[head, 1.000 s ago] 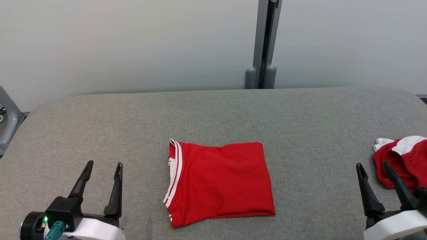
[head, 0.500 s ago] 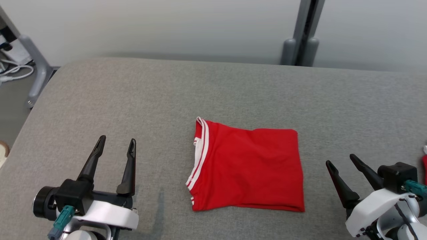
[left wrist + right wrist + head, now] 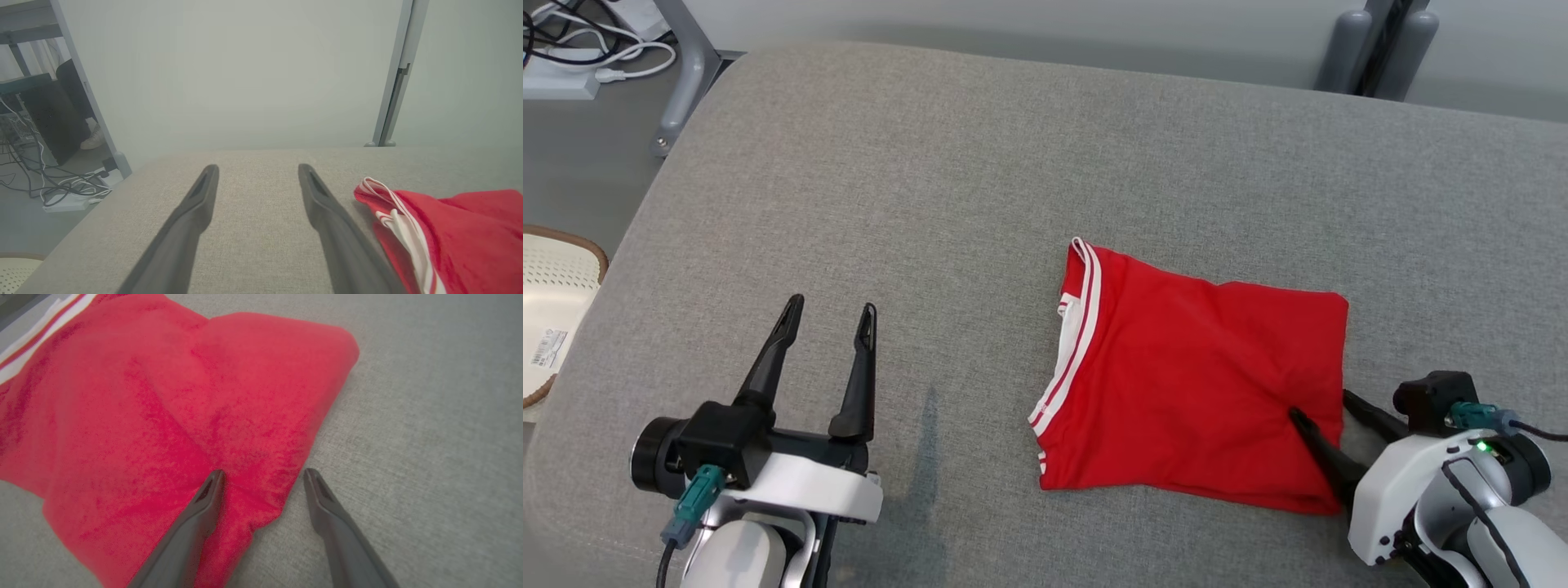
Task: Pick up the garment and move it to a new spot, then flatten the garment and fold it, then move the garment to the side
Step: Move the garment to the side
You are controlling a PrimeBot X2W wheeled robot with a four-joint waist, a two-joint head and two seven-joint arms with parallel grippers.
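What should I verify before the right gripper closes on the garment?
1. Garment folded, lying flat on table: ok.
2. Right gripper open, straddling garment's right edge near the front corner: ok.
3. All folded layers inside that gap: cannot tell.
4. Left gripper open, apart from garment: ok.
5. Bare table left of garment for the side move: ok.

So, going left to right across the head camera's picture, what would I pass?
Cream perforated basket → left end effector → folded red garment with white stripes → right end effector.
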